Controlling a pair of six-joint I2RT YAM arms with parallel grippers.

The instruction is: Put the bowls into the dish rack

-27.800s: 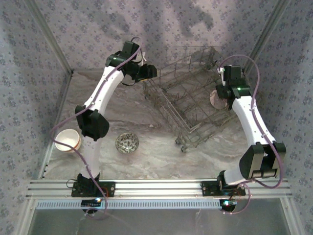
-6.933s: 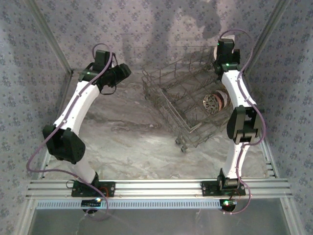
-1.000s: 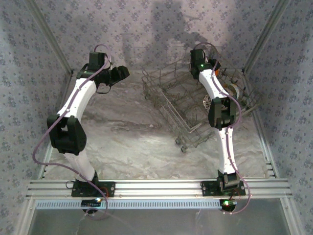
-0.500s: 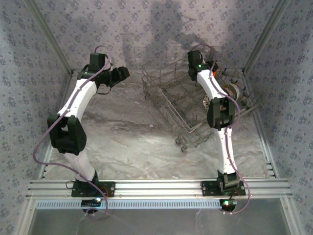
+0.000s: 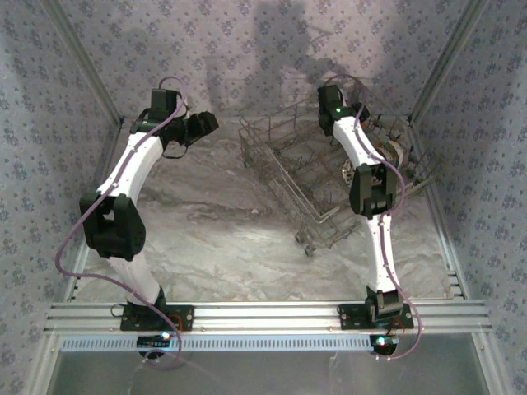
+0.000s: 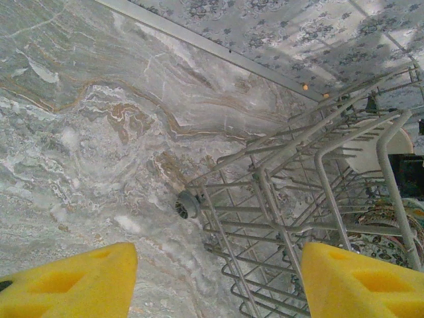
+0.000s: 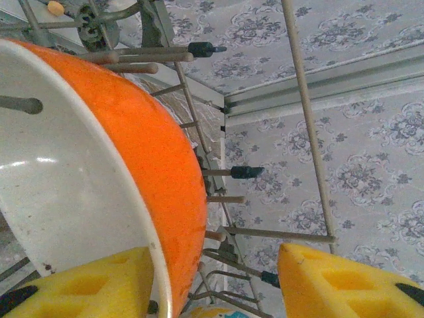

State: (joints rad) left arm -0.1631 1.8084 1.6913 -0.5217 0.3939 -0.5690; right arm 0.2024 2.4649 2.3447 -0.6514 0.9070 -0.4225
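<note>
From above, the dish rack [image 5: 288, 169] sits skewed at the upper right of the marbled bench [image 5: 222, 239]. The right arm [image 5: 360, 148] reaches into its far side, and a patterned bowl [image 5: 349, 171] stands on edge beside that arm. The left end effector [image 5: 202, 125] hangs just off the rack's upper-left corner, probably parked clear of the work. In the left wrist view its pads [image 6: 79, 285] are spread with nothing between them, and a white bowl [image 6: 377, 142] is slotted at the right edge. In the right wrist view the orange bowl [image 7: 156, 159] leans upright among the tines [image 7: 228, 172], at the left of the frame. The right end effector [image 7: 212, 281] is released: its right pad stands well apart from the bowl's wall, so the tines appear to carry the bowl.
</note>
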